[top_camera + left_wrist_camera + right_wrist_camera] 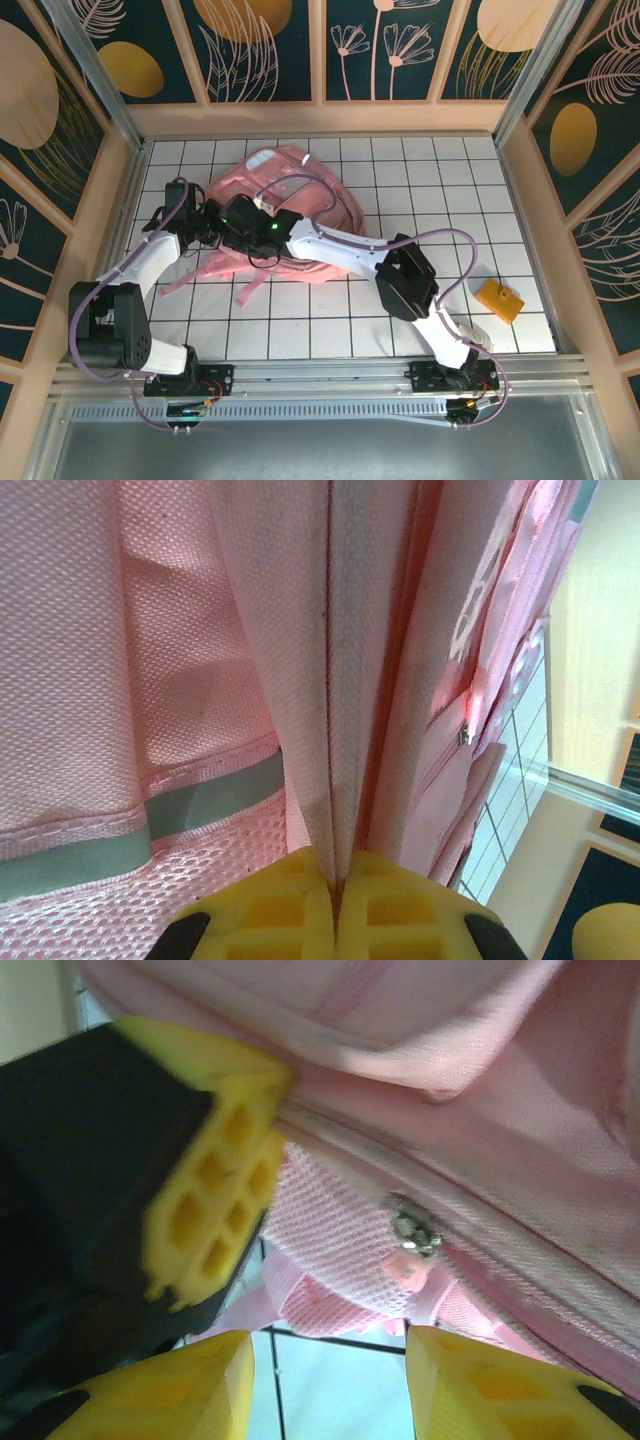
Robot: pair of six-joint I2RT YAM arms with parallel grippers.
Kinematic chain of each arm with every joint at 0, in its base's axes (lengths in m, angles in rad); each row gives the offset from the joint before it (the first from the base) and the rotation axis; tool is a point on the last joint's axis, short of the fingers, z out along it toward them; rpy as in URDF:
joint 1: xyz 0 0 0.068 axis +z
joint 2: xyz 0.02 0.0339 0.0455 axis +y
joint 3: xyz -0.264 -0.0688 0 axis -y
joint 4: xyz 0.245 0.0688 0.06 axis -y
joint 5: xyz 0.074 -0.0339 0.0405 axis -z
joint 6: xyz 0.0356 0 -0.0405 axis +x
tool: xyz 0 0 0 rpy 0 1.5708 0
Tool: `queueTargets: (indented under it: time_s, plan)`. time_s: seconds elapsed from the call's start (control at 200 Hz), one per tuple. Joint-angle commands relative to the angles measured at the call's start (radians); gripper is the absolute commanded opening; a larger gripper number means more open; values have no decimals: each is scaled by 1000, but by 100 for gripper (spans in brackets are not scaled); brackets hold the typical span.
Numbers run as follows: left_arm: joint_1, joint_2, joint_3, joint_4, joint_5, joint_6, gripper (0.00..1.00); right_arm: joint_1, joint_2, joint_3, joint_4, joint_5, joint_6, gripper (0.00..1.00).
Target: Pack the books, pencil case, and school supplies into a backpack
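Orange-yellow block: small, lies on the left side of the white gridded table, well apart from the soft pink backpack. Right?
Not quite. The top external view shows the small orange-yellow block on the right side of the white gridded table, not the left. The rest holds: it lies well apart from the soft pink backpack.

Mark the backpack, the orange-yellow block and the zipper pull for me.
backpack (285,162): top view, bare pink panel at its far end.
orange-yellow block (499,300): top view, middle of its top face.
zipper pull (412,1232): right wrist view, its metal slider.
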State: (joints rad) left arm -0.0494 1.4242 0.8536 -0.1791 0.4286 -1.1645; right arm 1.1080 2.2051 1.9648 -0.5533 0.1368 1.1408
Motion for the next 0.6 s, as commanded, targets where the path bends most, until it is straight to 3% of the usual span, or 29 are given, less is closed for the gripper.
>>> queueTargets:
  time_s: [0.0,0.17,0.365,0.596]
  plan:
    - [7,-48,10,-47,86,-131,0,11,63,81,-125,118,84,44]
    - [5,-75,5,-62,97,-132,0,9,139,227,-289,253,136,44]
    - [-22,-93,-6,-50,106,-163,0,-3,150,217,-299,314,144,39]
    - [-26,-94,-22,-43,94,-149,0,-17,134,195,-333,380,124,19]
